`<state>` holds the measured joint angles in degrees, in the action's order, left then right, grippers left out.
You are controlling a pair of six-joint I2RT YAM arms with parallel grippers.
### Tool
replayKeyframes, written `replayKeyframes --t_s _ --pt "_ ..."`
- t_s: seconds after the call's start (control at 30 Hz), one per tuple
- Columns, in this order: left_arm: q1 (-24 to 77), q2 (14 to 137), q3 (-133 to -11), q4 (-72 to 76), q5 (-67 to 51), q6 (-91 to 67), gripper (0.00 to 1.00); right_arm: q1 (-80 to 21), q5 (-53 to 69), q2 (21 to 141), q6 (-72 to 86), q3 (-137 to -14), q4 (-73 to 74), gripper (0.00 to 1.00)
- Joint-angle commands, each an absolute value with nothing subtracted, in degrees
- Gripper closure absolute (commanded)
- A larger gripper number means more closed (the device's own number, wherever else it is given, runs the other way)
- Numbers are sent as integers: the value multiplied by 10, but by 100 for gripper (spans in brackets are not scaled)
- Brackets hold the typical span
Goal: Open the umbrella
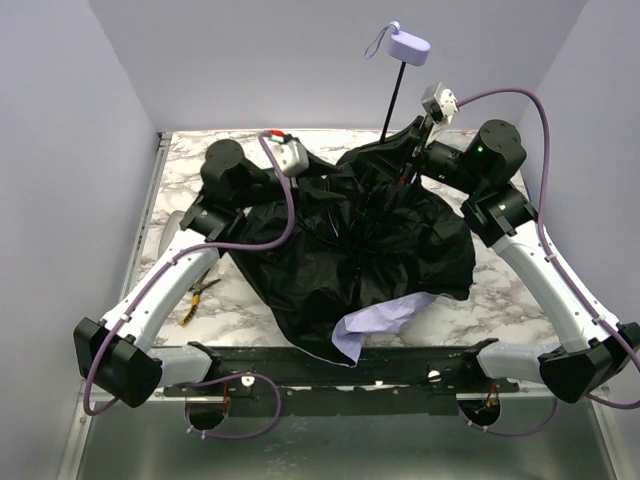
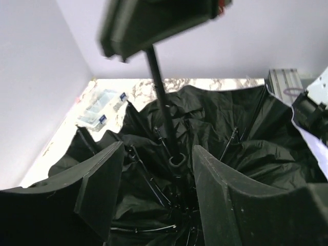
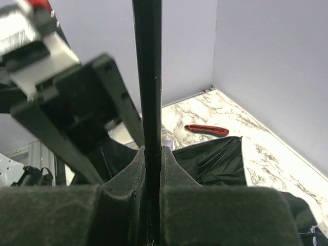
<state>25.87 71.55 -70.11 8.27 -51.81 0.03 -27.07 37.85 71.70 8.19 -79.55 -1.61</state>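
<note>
**Right gripper [image 3: 152, 156] clamps the thin black shaft [image 3: 148, 77]; left gripper [image 2: 159, 151] is spread at the hub**

The right gripper's pads are pressed together on the shaft, holding it tilted up and away from the arms. The small lavender handle [image 1: 408, 45] is high in the air. The folding umbrella [image 1: 350, 250] lies upside down on the white-and-grey marbled table [image 1: 500, 300]. Its black lining faces up in slack folds, and a flap of pale lavender fabric [image 1: 370, 320] shows at the near edge.

The left gripper reaches into the canopy with its fingers [image 2: 97, 189] wide apart on either side of the shaft's lower end, gripping nothing.

The step in hand looks like seating the left gripper on the sliding collar while the right steadies the shaft. The next move probably calls for closing on that collar and pushing it along the shaft until the thin metal ribs [image 2: 228, 146] spread and lock.

The collar is hard to pick out among dark folds and struts. From above, the lining hides the left fingertips. A red-handled tool [image 3: 207, 129] on the table is a utility knife.
</note>
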Motion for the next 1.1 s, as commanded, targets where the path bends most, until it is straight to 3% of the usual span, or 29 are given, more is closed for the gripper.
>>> replayKeyframes --t_s 0.0,0.37,0.7,0.83,1.07 --pt "320 723 -674 50 -478 141 47 -275 375 716 97 -808 -54 100" --pt "385 785 -705 25 -368 153 70 -275 373 714 101 -813 -55 100" --pt "371 847 -678 -6 -350 154 80 -275 336 726 84 -863 -43 100" --pt "370 869 -672 -7 -346 164 80 -274 332 734 87 -892 -40 100" --pt "369 899 -667 -19 -344 172 70 -270 323 742 86 -932 -39 100"
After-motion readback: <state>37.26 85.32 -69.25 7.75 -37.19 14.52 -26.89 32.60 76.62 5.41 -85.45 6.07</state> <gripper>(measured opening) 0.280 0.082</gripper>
